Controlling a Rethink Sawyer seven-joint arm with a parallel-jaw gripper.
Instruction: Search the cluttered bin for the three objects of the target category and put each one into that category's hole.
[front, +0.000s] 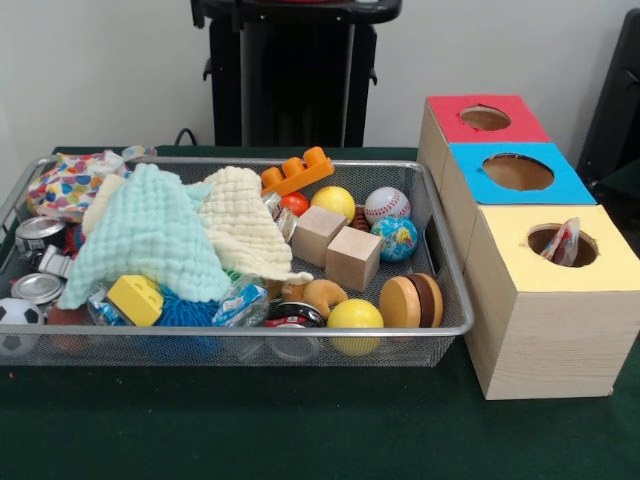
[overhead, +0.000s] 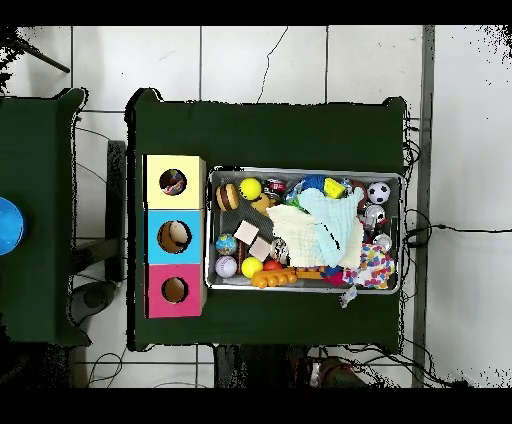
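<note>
The wire mesh bin (front: 240, 331) stands on the green table, and in the overhead view (overhead: 402, 230) too. One spotted cloth (front: 66, 186) lies in the bin's far left corner; the overhead view shows it (overhead: 375, 266) at the bin's lower right. Another spotted cloth (front: 568, 240) sticks out of the hole (front: 543, 241) in the yellow-topped box (front: 545, 300); it also shows from above (overhead: 173, 182). I see no third spotted cloth. The gripper's fingertips show at the top edge of the front view.
A mint-green cloth (front: 150, 240) and a cream cloth (front: 245, 225) lie over the clutter. Two wooden cubes (front: 352, 257), balls, cans (front: 38, 232) and an orange brick (front: 297, 171) fill the bin. Blue-topped (front: 518, 172) and red-topped (front: 484, 118) boxes stand behind the yellow one.
</note>
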